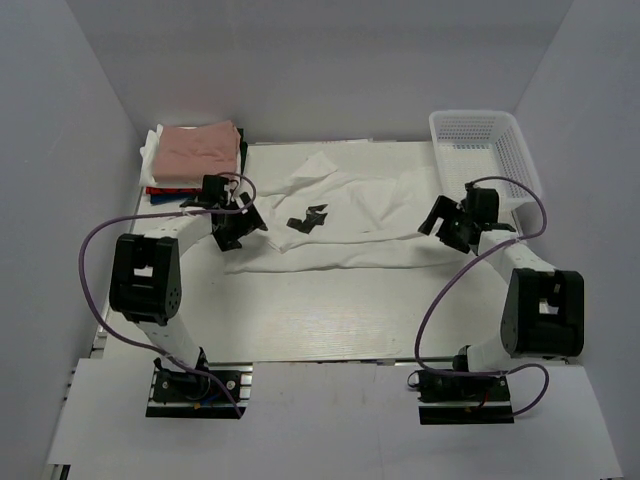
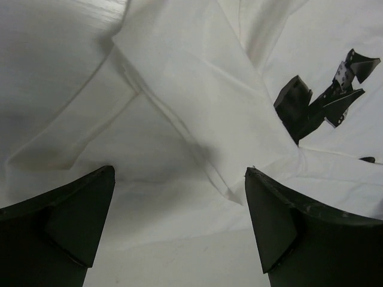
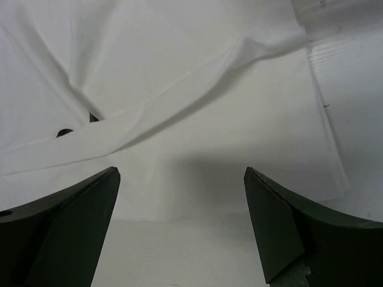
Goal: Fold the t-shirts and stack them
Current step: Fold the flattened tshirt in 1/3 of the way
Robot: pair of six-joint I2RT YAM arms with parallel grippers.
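A large white t-shirt (image 1: 350, 215) with a black graphic print (image 1: 308, 219) lies spread and creased across the middle of the table. My left gripper (image 1: 243, 224) is open just above its left edge; the left wrist view shows white cloth (image 2: 179, 89) and the print (image 2: 317, 101) beyond the empty jaws. My right gripper (image 1: 447, 225) is open over the shirt's right edge; the right wrist view shows cloth (image 3: 197, 107) between the spread jaws. A dusty-pink folded shirt (image 1: 198, 150) tops a stack of red, dark and white ones at the back left.
A white plastic mesh basket (image 1: 485, 150) stands at the back right, close behind the right arm. White walls enclose the table on three sides. Bare table (image 1: 330, 310) lies in front of the shirt.
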